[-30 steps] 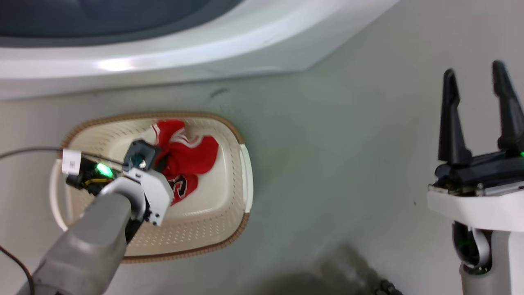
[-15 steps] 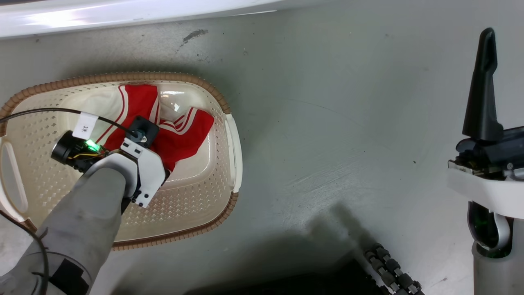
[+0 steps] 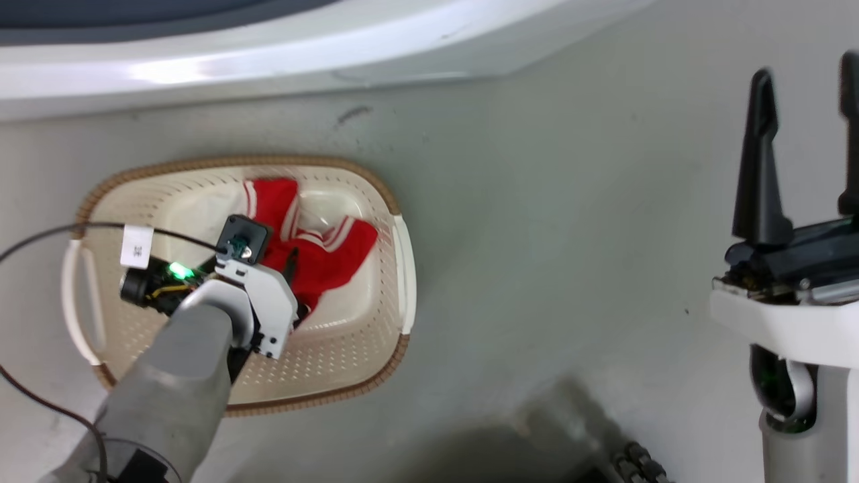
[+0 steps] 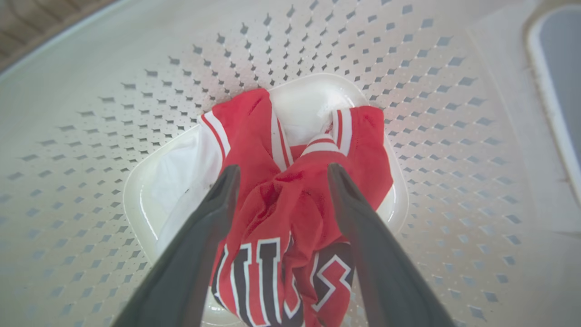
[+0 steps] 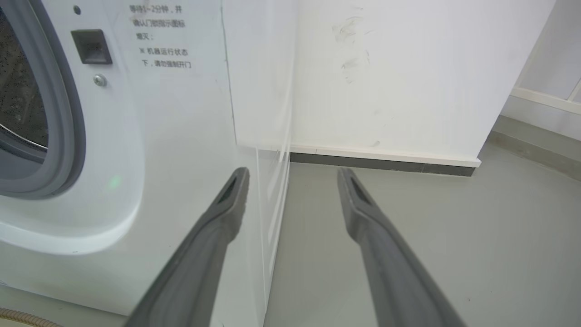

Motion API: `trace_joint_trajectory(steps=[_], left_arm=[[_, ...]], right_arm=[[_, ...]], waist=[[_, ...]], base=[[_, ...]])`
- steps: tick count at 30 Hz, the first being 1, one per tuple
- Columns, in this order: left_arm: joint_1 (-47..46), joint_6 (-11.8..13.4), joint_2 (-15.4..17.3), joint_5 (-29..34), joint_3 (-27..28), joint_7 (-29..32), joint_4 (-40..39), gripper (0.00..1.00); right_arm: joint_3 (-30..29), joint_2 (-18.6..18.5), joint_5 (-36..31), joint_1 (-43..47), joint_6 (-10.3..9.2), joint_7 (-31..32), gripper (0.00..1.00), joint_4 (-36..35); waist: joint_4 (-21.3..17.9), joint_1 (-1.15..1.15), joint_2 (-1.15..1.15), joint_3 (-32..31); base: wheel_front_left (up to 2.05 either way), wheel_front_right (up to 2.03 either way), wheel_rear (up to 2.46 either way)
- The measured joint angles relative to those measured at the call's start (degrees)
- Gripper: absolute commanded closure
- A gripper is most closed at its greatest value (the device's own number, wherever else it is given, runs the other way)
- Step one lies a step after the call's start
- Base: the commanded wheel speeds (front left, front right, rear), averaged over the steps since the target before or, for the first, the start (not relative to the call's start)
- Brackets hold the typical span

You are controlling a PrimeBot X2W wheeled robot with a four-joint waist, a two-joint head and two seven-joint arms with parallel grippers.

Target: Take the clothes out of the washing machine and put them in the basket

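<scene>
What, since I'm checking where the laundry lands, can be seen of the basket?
The basket is a cream plastic tub, a rounded rectangle with a brown woven-look rim, sides pierced by small holes and a white handle at each short end. It stands upright on the grey floor, just before the washing machine, apart from it. The red and white clothes lie crumpled on its smooth bottom. The open left gripper reaches in over them.

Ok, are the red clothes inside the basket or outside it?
Inside. The clothes lie crumpled on the bottom of the basket, within its perforated walls; the open left gripper straddles them.
</scene>
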Motion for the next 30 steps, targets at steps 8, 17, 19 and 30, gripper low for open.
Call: trace_joint_trajectory(steps=[8,17,19,30], left_arm=[[6.8,4.06,0.86,-1.24,7.42,-0.78,-13.45,0.0],[20.69,8.25,1.51,4.75,20.13,-0.87,-32.59,0.0],[23.56,8.71,0.91,6.28,23.38,-0.87,-36.38,0.0],[39.07,9.27,-4.6,15.37,39.99,-0.88,-55.78,0.0]], right_arm=[[0.86,0.01,-1.19,3.73,0.0,0.0,0.0,1.56],[1.15,0.01,-2.24,8.75,0.0,0.0,0.0,3.22],[1.24,0.02,-2.38,9.83,0.0,0.0,0.0,3.55],[2.0,0.01,-2.1,15.16,0.0,0.0,0.0,5.09]], waist=[[2.3,-0.01,0.0,-8.27],[5.36,-0.02,0.0,-18.28],[6.04,-0.02,0.0,-20.48],[8.9,-0.02,0.01,-30.71]], base=[[0.0,0.0,0.0],[0.0,0.0,0.0],[0.0,0.0,0.0],[0.0,0.0,0.0]])
